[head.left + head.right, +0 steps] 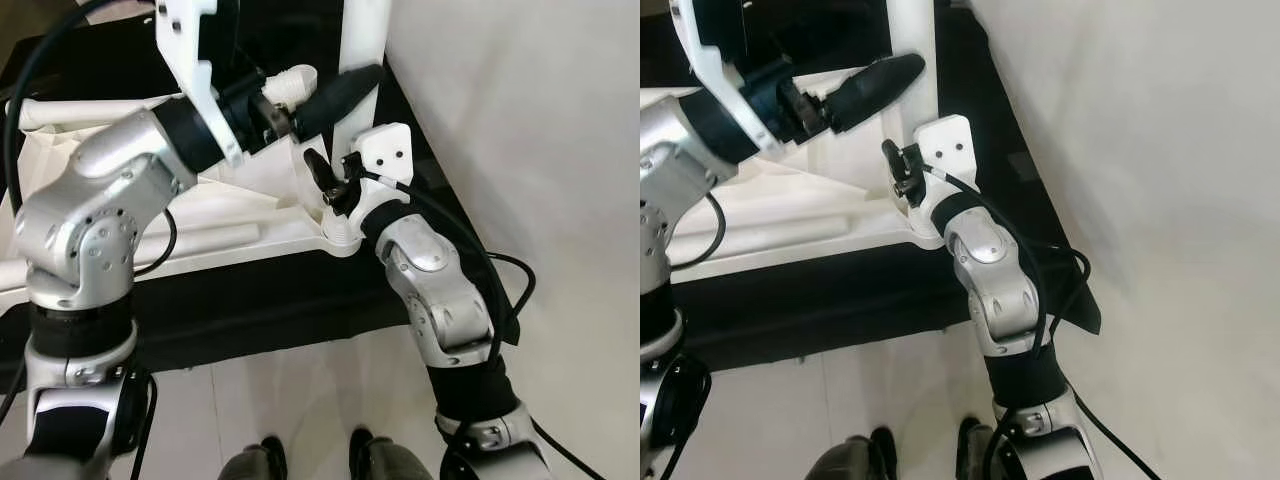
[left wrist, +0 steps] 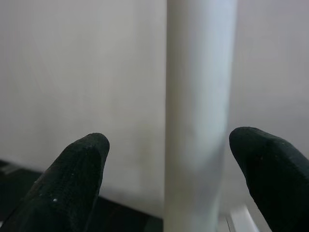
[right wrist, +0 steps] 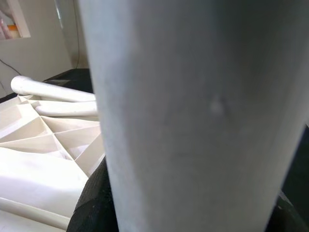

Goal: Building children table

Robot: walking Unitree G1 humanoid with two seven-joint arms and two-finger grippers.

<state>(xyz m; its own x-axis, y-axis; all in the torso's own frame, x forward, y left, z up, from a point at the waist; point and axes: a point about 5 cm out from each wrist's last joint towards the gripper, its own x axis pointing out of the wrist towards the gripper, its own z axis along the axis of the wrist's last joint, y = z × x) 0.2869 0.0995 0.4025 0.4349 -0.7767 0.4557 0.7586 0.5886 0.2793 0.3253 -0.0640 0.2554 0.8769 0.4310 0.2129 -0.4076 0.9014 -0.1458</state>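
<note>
Table leg (image 1: pixel 362 50), white, tubular, stands upright at top centre of the left eye frame. Its foot sits at the near corner of the upturned white tabletop (image 1: pixel 230 215), which lies ribbed side up on a black mat (image 1: pixel 250 300). Long axis vertical, running out of the frame's top edge.

Left gripper (image 1: pixel 335 100) comes in from the upper left, fingers pointing right at the leg partway up its shaft. In the left wrist view the fingertips (image 2: pixel 72 179) stand wide apart with the leg between them, a gap showing on each side; nothing gripped.

Right gripper (image 1: pixel 335 195) sits low at frame centre, just at the leg's base where it meets the tabletop corner. Right wrist view has the leg (image 3: pixel 193 111) pressed up close, black finger material (image 3: pixel 94 203) against its lower edge. Cannot tell whether those fingers clamp it.

More loose legs (image 1: pixel 95 110) lie across the tabletop, upper left.

Judgement: the left gripper is already squared to the shaft; closing straight across the vertical axis is what the next move turns on.
</note>
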